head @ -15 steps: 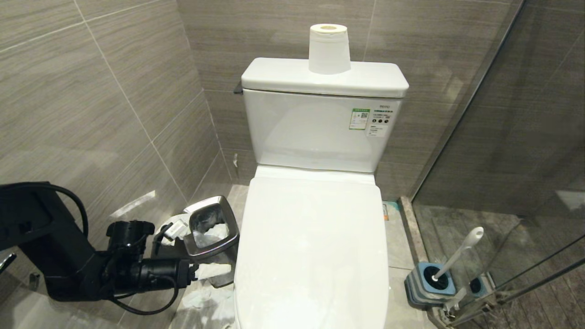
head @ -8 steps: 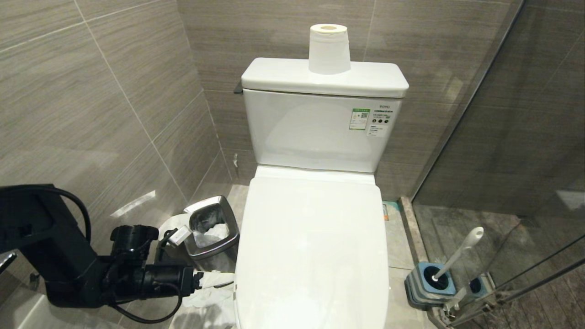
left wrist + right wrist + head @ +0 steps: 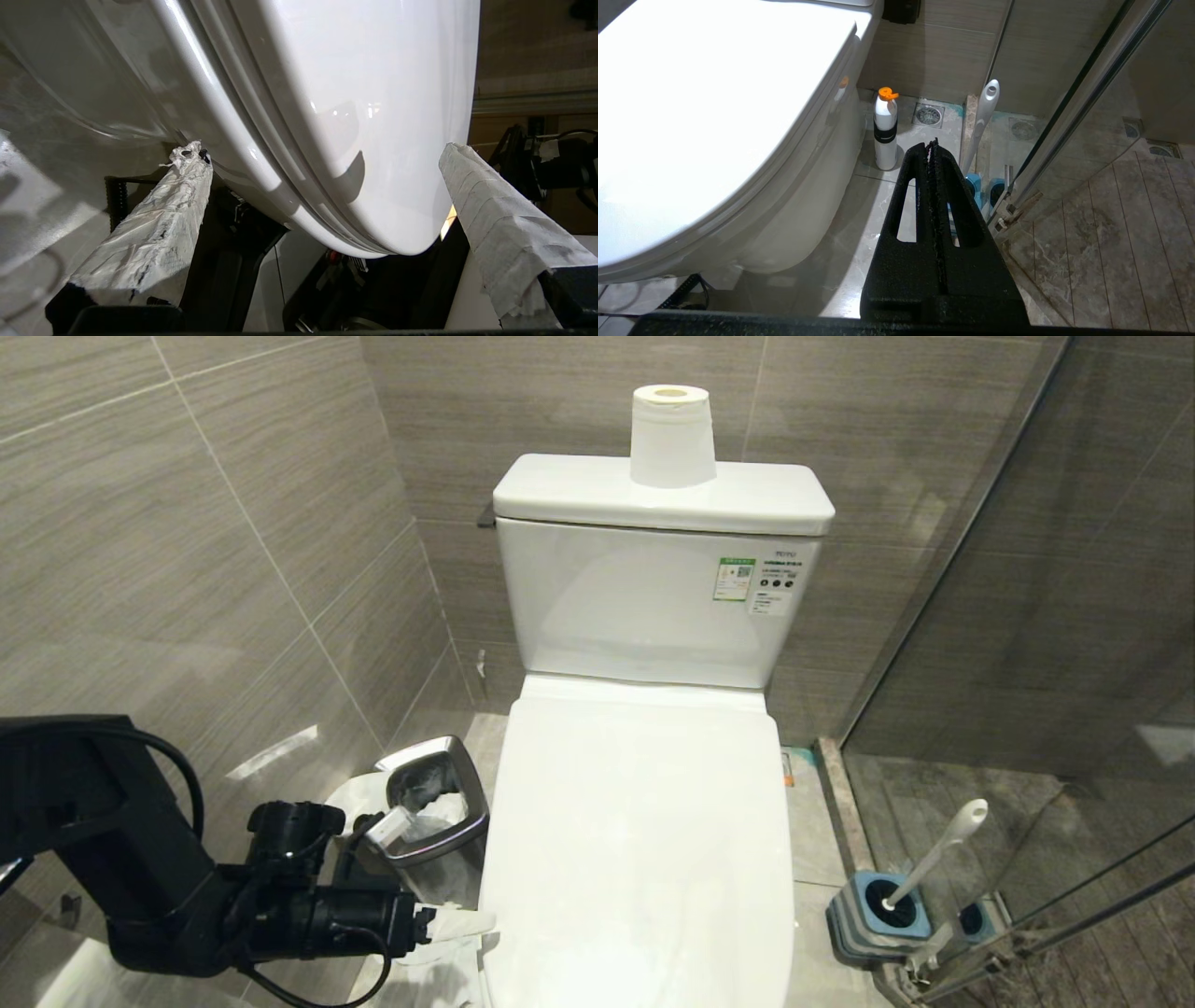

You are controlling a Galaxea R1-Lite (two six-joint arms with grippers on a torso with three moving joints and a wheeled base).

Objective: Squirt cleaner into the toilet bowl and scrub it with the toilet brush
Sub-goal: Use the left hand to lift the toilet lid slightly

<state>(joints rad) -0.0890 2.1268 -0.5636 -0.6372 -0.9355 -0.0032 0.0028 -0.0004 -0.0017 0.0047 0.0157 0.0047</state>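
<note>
The white toilet bowl (image 3: 644, 821) has its lid down, so the inside is hidden and no cleaner shows. My left gripper (image 3: 443, 875) is low at the toilet's front left edge, open. Its tape-wrapped fingers (image 3: 154, 224) stand wide apart on either side of the lid and seat edge (image 3: 327, 224), not touching it. The toilet brush (image 3: 934, 854) stands in its blue-and-grey holder (image 3: 878, 915) on the floor to the right; its white handle (image 3: 984, 116) is upright. My right gripper (image 3: 931, 144) is parked low on the right, shut and empty.
A steel-rimmed waste bin (image 3: 434, 798) with crumpled paper sits just behind my left gripper. A white bottle with an orange cap (image 3: 886, 128) stands on the floor by the toilet's right side. A paper roll (image 3: 672, 434) is on the tank. A glass partition (image 3: 1027, 616) closes the right.
My left arm has swung right and nearer, from in front of the waste bin to the toilet's front left edge, staying open. The right arm has not moved.
</note>
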